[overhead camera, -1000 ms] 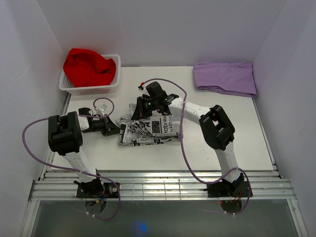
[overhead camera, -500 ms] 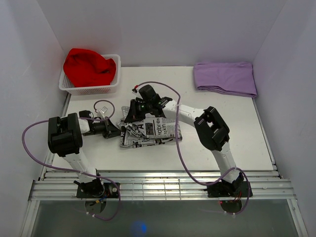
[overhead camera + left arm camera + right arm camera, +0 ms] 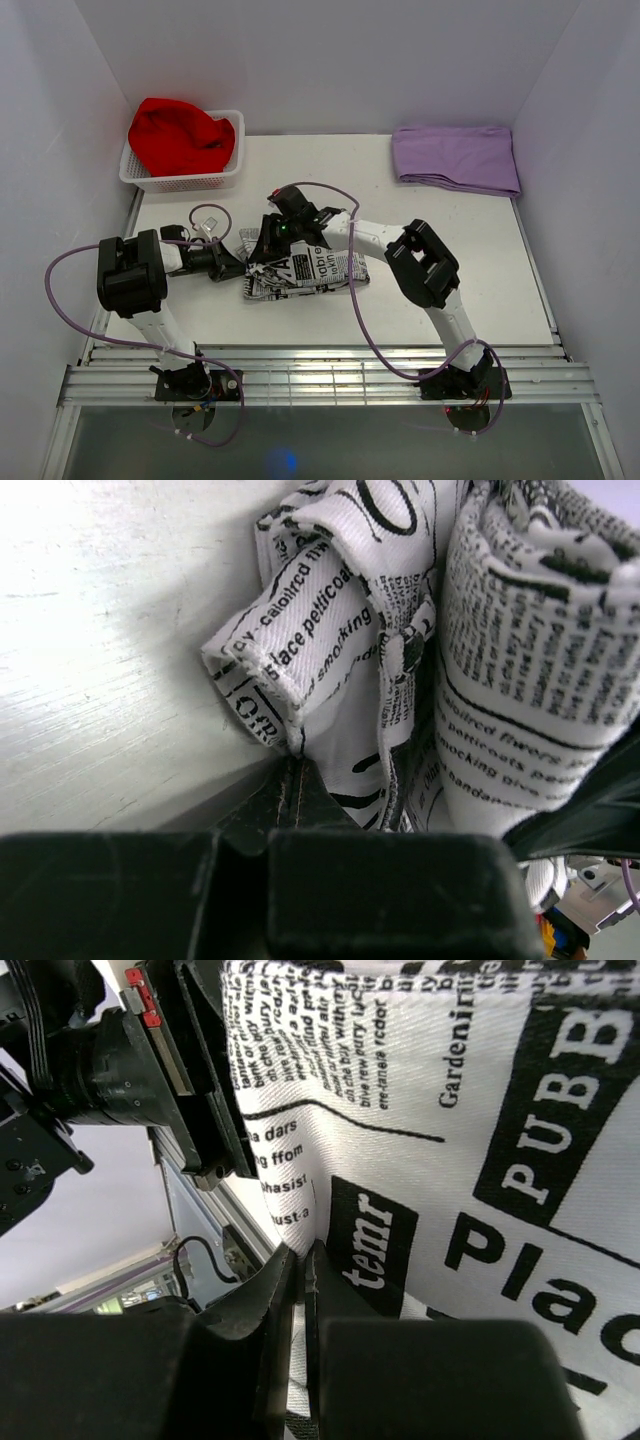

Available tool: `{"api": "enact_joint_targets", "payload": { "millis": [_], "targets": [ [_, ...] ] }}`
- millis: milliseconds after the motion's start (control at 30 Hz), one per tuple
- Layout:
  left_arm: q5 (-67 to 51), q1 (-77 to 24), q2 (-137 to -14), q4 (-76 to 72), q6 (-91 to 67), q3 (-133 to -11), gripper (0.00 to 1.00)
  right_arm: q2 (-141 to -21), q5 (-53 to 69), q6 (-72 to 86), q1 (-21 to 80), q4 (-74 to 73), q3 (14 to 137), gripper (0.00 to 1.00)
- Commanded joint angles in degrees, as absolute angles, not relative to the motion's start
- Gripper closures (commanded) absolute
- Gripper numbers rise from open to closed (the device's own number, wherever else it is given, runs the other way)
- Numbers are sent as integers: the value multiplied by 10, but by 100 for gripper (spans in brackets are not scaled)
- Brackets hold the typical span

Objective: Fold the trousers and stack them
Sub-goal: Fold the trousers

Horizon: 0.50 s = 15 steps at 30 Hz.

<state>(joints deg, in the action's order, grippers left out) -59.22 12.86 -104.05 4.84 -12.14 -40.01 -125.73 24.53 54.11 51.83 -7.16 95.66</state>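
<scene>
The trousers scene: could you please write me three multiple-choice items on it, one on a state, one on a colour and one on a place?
1. The left gripper and right gripper at the trousers are: A. both wide open; B. both shut on the cloth; C. one open, one shut.
2. The cloth in the white basket is: A. lilac; B. black; C. red.
3. The lilac cloth lies: A. at the table's far right; B. beside the basket; C. between the arm bases.
Answers: 1 B, each wrist view shows closed fingers pinching printed fabric. 2 C, the red cloth is heaped in it. 3 A, it sits folded by the right wall.
</scene>
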Motion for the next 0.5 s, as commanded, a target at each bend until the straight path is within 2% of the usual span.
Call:
{"api": "enact_joint_targets", "payload": {
  "millis": [0, 233, 467],
  "targets": [
    [-543, 123, -1045, 24, -122, -398, 100, -1240, 251, 577, 528, -63, 968, 92],
    [-533, 122, -1037, 18, -131, -387, 100, -1244, 251, 606, 527, -85, 1001, 92],
    [-534, 123, -1040, -20, -158, -379, 100, -1258, 266, 646, 537, -85, 968, 92]
  ]
}}
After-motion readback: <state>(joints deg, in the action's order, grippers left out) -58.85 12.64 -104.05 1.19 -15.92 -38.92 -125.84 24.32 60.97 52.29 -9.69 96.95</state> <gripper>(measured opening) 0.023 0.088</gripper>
